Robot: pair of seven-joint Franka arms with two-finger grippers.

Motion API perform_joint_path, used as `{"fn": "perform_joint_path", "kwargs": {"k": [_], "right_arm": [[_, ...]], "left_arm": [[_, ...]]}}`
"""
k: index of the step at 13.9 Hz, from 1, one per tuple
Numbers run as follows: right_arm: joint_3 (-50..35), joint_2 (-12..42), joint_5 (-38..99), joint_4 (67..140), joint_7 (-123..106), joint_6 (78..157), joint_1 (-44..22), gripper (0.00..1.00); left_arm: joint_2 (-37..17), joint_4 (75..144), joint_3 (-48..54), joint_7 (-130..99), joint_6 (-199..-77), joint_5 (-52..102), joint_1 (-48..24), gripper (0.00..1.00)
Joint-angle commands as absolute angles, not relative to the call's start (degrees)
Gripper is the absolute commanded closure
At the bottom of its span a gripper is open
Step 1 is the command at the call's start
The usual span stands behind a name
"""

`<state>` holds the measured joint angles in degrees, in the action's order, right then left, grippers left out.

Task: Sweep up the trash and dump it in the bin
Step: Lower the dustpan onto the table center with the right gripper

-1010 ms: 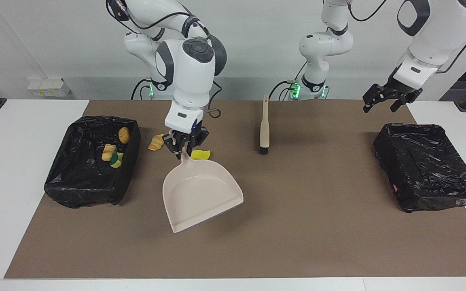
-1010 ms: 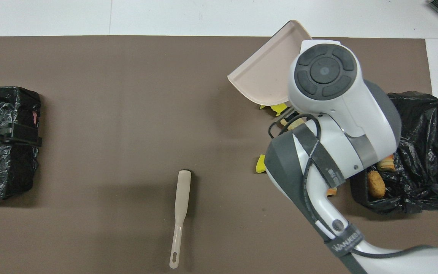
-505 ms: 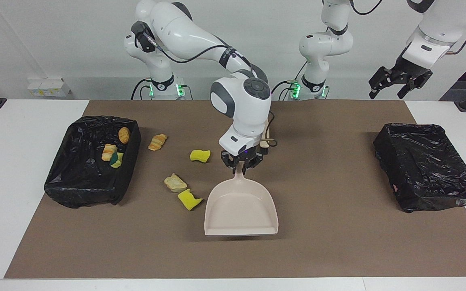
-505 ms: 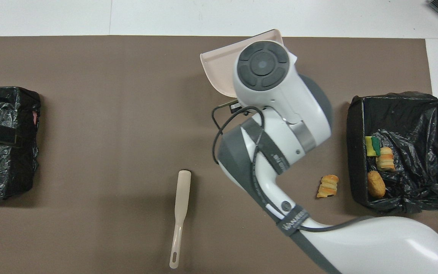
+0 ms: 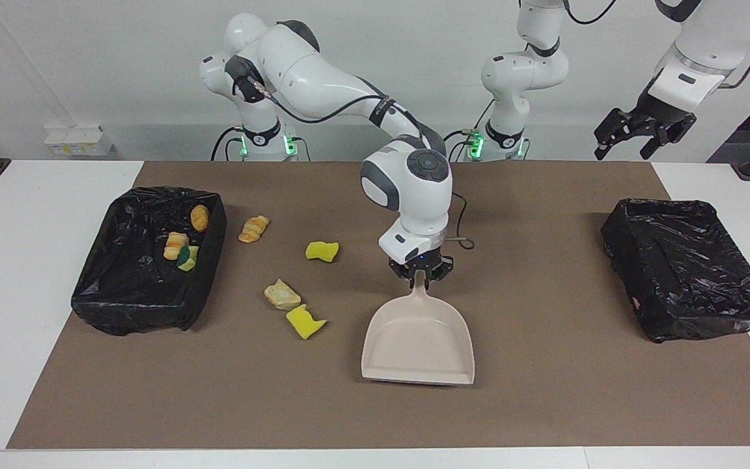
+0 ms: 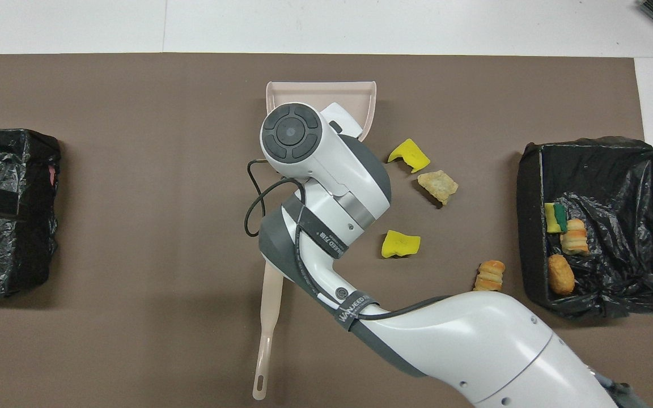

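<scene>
**Dustpan held by its handle over the middle of the mat**

Dustpan (image 5: 419, 342) comes first for us: it is pale pink-beige, wide, with its open edge turned away from the robots. We see the right gripper (image 5: 421, 271) clenched on its handle, over the middle of the brown mat (image 5: 544, 404). We cannot tell if its flat bottom touches the mat or hangs just above it.

We go now from the largest things to the smallest. On the white table (image 5: 23, 293) the brown mat covers nearly the whole surface. We see two bins lined with black bags: one bin (image 5: 129, 293) at the right arm's end of the table and a second bin (image 5: 687, 286) at the left arm's end. The left gripper (image 5: 642, 140), with its fingers apart and holding nothing, hangs high above the table edge near the second bin, and this arm waits. In the overhead view a beige brush (image 6: 267, 334) lies on the mat, nearer to the robots than the dustpan, partly covered by the right arm.

The trash is split. We count three scraps inside the first bin (image 5: 183, 244). Four lie on the mat between this bin and the dustpan: a striped pastry piece (image 5: 253, 228) just beside the bin, a yellow chunk (image 5: 321, 251), a tan piece (image 5: 281, 294) and another yellow chunk (image 5: 304, 322) closest to the dustpan but apart from it.
</scene>
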<state>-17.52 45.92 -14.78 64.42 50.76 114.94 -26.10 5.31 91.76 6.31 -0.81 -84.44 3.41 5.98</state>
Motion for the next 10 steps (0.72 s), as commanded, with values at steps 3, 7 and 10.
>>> {"fn": "perform_joint_path", "kwargs": {"k": [3,7,10], "right_arm": [[-18.7,46.8,-13.3,62.5,50.9,115.1,-26.2,0.71],[-19.6,46.1,-12.2,63.5,51.7,115.1,-26.4,0.45],[-19.7,42.8,-8.3,63.9,52.8,115.1,-25.2,0.30]], "left_arm": [[5.8,92.5,6.6,3.2,-83.6,2.5,6.9,0.00],[5.5,92.9,6.7,3.3,-84.0,0.0,6.7,0.00],[5.4,92.9,6.7,3.3,-84.0,0.0,6.7,0.00]]}}
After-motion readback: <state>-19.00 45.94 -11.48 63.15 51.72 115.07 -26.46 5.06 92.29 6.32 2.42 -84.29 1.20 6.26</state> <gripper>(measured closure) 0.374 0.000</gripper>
